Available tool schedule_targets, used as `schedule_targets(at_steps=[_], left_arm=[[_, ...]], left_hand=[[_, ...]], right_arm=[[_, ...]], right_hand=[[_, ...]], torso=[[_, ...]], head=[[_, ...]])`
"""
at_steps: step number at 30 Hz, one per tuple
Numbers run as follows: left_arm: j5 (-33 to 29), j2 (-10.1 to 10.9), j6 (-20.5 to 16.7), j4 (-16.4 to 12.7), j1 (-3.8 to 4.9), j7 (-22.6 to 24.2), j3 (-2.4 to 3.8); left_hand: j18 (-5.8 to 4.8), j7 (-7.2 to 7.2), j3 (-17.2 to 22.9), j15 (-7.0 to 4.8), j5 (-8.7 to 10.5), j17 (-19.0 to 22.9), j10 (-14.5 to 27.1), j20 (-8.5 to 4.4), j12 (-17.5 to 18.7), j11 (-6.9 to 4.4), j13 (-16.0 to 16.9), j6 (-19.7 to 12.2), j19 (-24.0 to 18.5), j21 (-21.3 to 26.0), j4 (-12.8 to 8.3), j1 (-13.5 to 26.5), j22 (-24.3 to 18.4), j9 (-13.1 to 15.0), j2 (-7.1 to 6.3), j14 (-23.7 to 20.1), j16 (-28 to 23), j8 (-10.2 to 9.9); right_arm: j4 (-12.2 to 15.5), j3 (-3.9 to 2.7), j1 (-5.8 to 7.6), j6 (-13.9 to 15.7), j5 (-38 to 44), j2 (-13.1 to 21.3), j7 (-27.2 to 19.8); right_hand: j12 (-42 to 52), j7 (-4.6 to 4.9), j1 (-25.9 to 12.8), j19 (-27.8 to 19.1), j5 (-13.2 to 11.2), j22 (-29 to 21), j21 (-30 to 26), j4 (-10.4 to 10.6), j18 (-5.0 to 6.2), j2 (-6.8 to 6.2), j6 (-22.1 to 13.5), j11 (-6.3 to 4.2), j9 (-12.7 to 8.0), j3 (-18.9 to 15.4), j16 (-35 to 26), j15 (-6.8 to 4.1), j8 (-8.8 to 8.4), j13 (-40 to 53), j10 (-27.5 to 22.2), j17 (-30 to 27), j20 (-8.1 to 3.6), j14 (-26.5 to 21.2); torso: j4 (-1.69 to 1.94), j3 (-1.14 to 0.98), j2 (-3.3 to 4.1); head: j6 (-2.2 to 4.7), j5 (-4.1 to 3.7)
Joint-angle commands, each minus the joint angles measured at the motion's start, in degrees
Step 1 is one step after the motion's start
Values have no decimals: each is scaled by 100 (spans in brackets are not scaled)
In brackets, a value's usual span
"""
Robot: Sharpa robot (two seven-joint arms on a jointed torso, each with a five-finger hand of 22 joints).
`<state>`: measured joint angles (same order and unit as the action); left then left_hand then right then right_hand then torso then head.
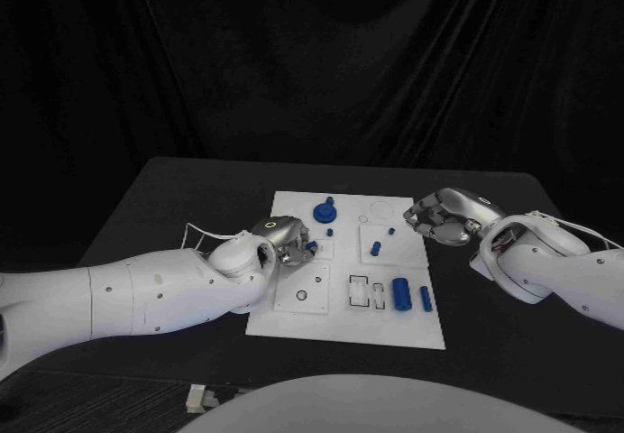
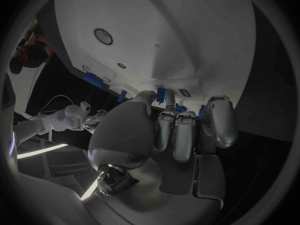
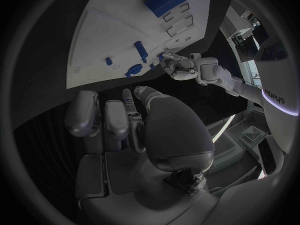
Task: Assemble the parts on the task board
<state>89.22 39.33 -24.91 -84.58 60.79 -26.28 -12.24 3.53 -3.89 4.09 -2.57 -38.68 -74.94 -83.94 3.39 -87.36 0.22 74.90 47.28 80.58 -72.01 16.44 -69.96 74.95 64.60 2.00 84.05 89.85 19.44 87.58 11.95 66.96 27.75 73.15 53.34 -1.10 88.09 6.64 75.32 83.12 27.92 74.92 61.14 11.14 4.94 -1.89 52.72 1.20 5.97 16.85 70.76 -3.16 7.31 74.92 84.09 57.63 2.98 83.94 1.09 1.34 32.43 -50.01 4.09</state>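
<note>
Two hands flank the task board (image 1: 344, 320) in the head view: left hand (image 1: 289, 242) at its left edge, apparently pinching a small blue part (image 1: 312, 245), right hand (image 1: 442, 218) curled in, holding nothing. Left wrist view: the blue part (image 2: 160, 95) sits at the fingertips (image 2: 164, 116), so seat it squarely. Right wrist view: loose parts (image 3: 141, 50) wait on the board.

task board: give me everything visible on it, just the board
The task board is a flat white rectangular plate lying in the middle of the black table, long side running away from the robot. Its face carries shallow rectangular and round recesses, with small blue parts lying or standing on it. The left hand is at its left edge; contact is unclear.
</note>
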Motion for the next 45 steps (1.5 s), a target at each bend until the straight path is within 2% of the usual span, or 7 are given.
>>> schedule_targets(at_steps=[1, 9, 18, 27, 31, 37, 45], left_arm=[[14, -2, -61, 6, -15, 413, 0], [14, 7, -361, 82, -16, 901, 0], [14, 15, -456, 132, -16, 1177, 0], [13, 107, -571, 54, -14, 1539, 1], [-66, 246, -187, -77, 27, 1705, 4], [-430, 394, 1280, -176, 362, 1694, 6], [-919, 380, 3446, -110, 1114, 1380, 7]], left_hand=[[61, 5, 67, -41, -32, -1506, -279, 3, 27, -39, 1219, -21, -42, 24, -4, -63, 961, 25, 0, 595, 15, 35], [61, 29, 822, -64, -91, -1506, -292, -19, 14, -70, 1232, -35, -56, 13, 0, -298, 961, 114, -94, 595, 15, 252], [67, 27, 1196, -83, -106, -1506, -285, -27, 21, -98, 1226, -60, -85, 36, 13, -189, 953, 159, -15, 595, 15, 361], [64, 44, 1499, -98, -82, -1506, -297, -47, 10, -120, 1236, -58, -86, 11, -11, -212, 958, 223, -60, 595, 15, 492], [67, 23, 1930, -94, 291, -1506, -276, -45, 27, -109, 1220, -184, -122, 27, -7, -217, 950, 265, -112, 595, 15, 581], [60, 10, 2217, -75, 628, -1506, -250, -31, 48, -96, 1200, -237, -134, -3, 12, -153, 959, 260, -134, 595, 15, 639], [43, 22, 2635, -70, 979, -1506, -265, -19, 31, -102, 1221, -271, -119, -84, -61, -100, 983, 192, -172, 595, 15, 660]], right_arm=[[-4, -3, -15, -41, 9, -1, 108], [-7, -3, -19, -48, 9, -3, 113], [0, -3, -19, -49, 9, 12, 116], [5, -3, -20, -54, 9, 20, 118], [14, -3, -20, -47, 9, 31, 117], [36, -3, -19, -36, 9, 60, 124], [64, -3, -19, -30, 9, 68, 129]], right_hand=[[-29, 3, 42, 9, 22, 695, -36, -16, 59, 6, 21, 26, -9, 11, -33, 26, 11, 1071, 373, -2, 13, 95], [-27, 3, 46, 8, 22, 694, -38, -21, 60, 7, 14, 19, -12, 15, -35, 24, 7, 1076, 375, -5, 13, 95], [-26, 2, 50, 9, 23, 695, -39, -28, 60, 8, 1, 9, -16, 21, -37, 18, -1, 1078, 376, -9, 11, 95], [-26, 2, 50, 9, 23, 695, -39, -28, 60, 8, 1, 9, -16, 21, -37, 18, -1, 1078, 376, -9, 11, 95], [-27, 1, 53, 9, 23, 695, -41, -31, 61, 9, -4, 2, -18, 25, -35, 14, -5, 1076, 375, -6, 10, 96], [-27, 1, 53, 9, 23, 695, -41, -31, 61, 9, -5, 2, -18, 25, -35, 14, -5, 1076, 375, -6, 10, 96], [-27, 1, 53, 9, 23, 695, -41, -31, 61, 9, -5, 2, -18, 25, -35, 14, -5, 1076, 375, -6, 10, 96]], torso=[[0, 0, -1], [2, 0, 1], [0, 1, -2], [-3, 0, -3], [-2, 1, 0], [-1, 2, -2], [-10, 0, -8]], head=[[1, 3], [1, 0], [1, -21], [1, -42], [1, -64], [1, -94], [1, -110]])
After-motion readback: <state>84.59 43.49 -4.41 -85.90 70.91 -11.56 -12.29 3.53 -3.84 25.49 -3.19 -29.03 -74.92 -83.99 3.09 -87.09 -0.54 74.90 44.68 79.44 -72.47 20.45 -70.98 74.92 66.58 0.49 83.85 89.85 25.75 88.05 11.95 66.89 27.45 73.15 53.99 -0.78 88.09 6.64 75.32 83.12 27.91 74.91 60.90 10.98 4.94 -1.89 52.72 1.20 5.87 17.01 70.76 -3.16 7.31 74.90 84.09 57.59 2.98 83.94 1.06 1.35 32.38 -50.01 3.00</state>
